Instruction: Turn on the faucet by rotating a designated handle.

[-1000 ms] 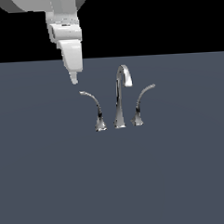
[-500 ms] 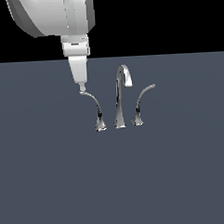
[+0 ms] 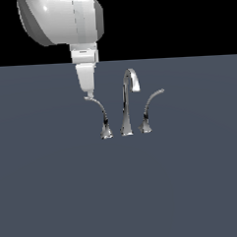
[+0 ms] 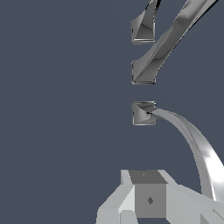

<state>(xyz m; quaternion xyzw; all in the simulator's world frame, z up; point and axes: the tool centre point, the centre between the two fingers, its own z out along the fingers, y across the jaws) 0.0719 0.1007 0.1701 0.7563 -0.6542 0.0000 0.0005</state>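
The chrome faucet stands on the grey surface, with a tall hooked spout [image 3: 128, 102] in the middle. The handle [image 3: 99, 114] rises from a flared base and arches to the exterior view's left, ending in a fine tip. The mirror-image lever [image 3: 149, 109] arches to the right. My gripper [image 3: 89, 94] points straight down, its fingertips touching or just above the handle's tip. The fingers look pressed together with nothing between them. In the wrist view the handle [image 4: 192, 138] curves from its base past the side of my gripper [image 4: 148, 189].
The flat dark grey surface [image 3: 55, 192] spreads all around the faucet. The arm's large white body [image 3: 61, 17] hangs above the gripper. The spout's base [image 4: 143, 73] and the other lever's base [image 4: 143, 31] line up beyond the handle's base in the wrist view.
The gripper has come down and slightly to the exterior view's right, from above and left of the handle to its tip. The faucet parts have not visibly moved.
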